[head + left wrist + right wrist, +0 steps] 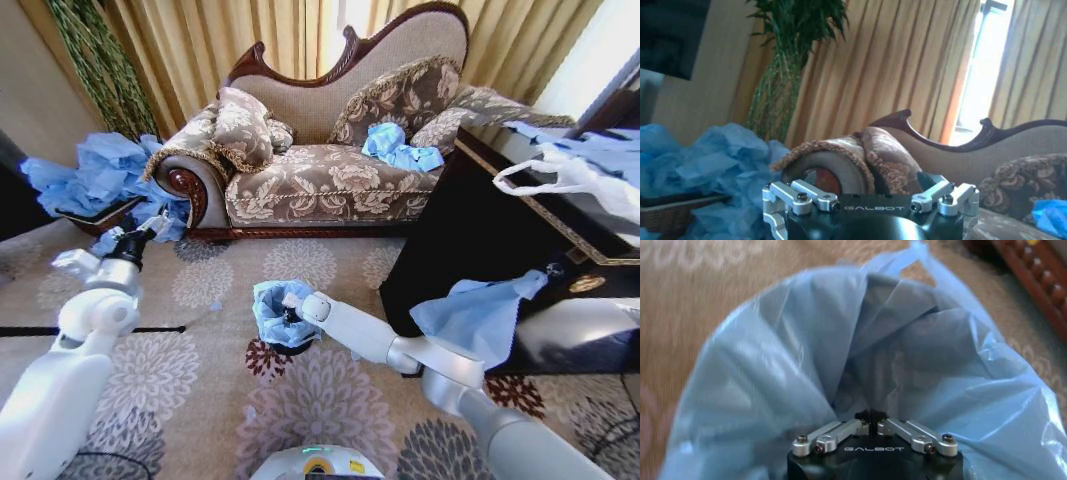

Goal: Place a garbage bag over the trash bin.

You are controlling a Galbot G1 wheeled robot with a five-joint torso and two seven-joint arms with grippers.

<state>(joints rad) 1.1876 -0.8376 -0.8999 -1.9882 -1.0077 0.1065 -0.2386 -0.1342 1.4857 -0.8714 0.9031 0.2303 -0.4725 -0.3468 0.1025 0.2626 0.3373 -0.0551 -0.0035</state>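
Note:
The light-blue garbage bag is draped over the small black trash bin, which stands on the patterned carpet with only its lower side showing. My right gripper reaches down into the bag's open mouth. In the right wrist view the right gripper is shut, its tips deep among the folds of the garbage bag, which rises around it on all sides. My left gripper is held up at the left, away from the bin. The left wrist view shows this left gripper open and holding nothing.
An ornate sofa stands behind the bin with blue bags on its seat. More blue bags are piled in a basket at the left. A dark table at the right carries a white handled bag and a hanging blue bag.

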